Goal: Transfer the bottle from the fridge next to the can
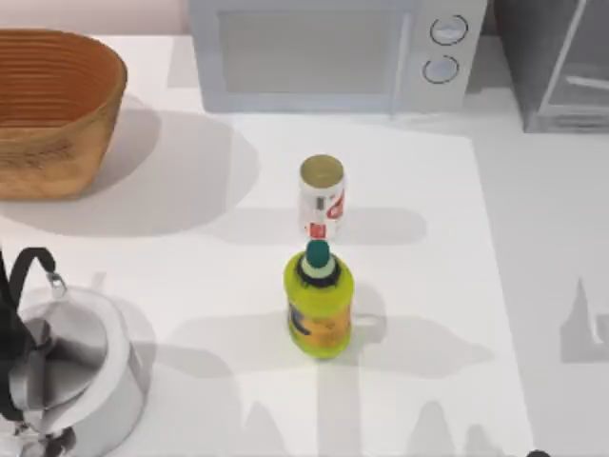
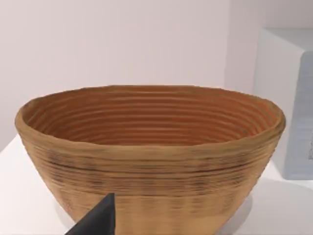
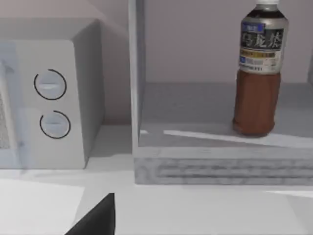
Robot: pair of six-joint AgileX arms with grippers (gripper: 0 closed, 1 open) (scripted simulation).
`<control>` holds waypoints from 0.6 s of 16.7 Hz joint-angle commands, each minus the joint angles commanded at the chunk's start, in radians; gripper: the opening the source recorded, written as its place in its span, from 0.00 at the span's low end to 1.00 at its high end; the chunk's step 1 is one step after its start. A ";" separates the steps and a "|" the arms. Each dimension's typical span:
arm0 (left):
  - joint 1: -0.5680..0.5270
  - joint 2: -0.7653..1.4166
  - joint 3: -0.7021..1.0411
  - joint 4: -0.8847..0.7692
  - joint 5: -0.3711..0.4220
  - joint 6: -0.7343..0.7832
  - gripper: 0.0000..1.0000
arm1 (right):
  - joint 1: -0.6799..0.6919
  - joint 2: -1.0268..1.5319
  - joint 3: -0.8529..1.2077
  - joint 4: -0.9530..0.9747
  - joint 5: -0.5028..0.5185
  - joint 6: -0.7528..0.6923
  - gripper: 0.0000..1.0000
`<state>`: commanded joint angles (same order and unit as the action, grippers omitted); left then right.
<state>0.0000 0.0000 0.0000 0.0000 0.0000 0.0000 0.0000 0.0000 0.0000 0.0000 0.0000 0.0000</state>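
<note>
The slim reddish-brown bottle (image 3: pixel 257 73) with a white cap stands upright on the grey floor inside the fridge (image 3: pixel 220 169), some way ahead of my right gripper (image 3: pixel 100 215), of which a dark tip shows. In the top view the fridge (image 1: pixel 557 109) sits at the far right corner. The white can (image 1: pixel 322 200) with red markings and a gold top stands upright at mid-table. My left gripper (image 2: pixel 98 218) shows as a dark tip in front of the woven basket (image 2: pixel 146 161), holding nothing that I can see.
A stout yellow-green bottle (image 1: pixel 319 305) with a teal cap stands just in front of the can. The white microwave (image 1: pixel 333 57) is at the back, left of the fridge. The basket (image 1: pixel 52 109) is far left. A metal kettle (image 1: pixel 67 371) sits near left.
</note>
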 joint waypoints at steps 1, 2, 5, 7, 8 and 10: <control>0.000 0.000 0.000 0.000 0.000 0.000 1.00 | 0.000 0.000 0.000 0.000 0.000 0.000 1.00; 0.000 0.000 0.000 0.000 0.000 0.000 1.00 | 0.000 0.000 0.000 0.000 0.000 0.000 1.00; 0.000 0.000 0.000 0.000 0.000 0.000 1.00 | -0.014 0.062 0.046 0.050 -0.006 0.000 1.00; 0.000 0.000 0.000 0.000 0.000 0.000 1.00 | -0.030 0.157 0.107 0.116 -0.016 0.000 1.00; 0.000 0.000 0.000 0.000 0.000 0.000 1.00 | -0.040 0.221 0.143 0.156 -0.023 0.000 1.00; 0.000 0.000 0.000 0.000 0.000 0.000 1.00 | -0.061 0.380 0.226 0.245 -0.041 0.001 1.00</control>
<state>0.0000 0.0000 0.0000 0.0000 0.0000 0.0000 -0.0608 0.3797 0.2255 0.2453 -0.0408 0.0011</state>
